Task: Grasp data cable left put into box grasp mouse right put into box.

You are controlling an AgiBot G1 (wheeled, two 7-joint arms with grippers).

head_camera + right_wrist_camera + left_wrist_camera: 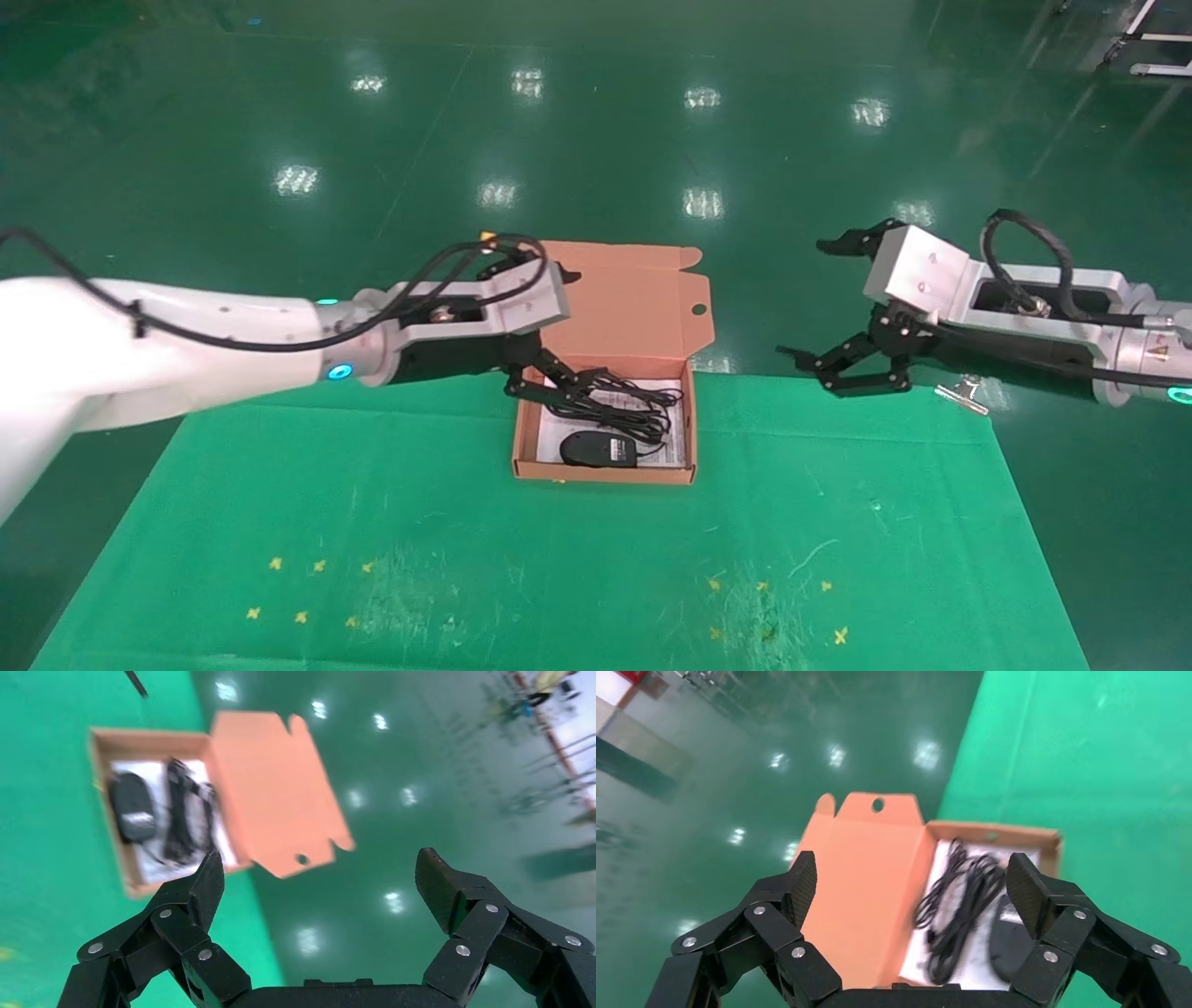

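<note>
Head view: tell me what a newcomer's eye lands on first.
The open orange box at the far edge of the green table cover stands out, with the mouse and data cable lying inside on its white sheet. The left gripper hangs open over the box's left end; the right gripper waits open, off to the right.

Bright, even overhead light falls on my workspace; the glossy green floor (596,121) throws back rows of white ceiling-lamp glare. Shadows are faint. From my wrists, the box (274,804) is smeared by blur.
</note>
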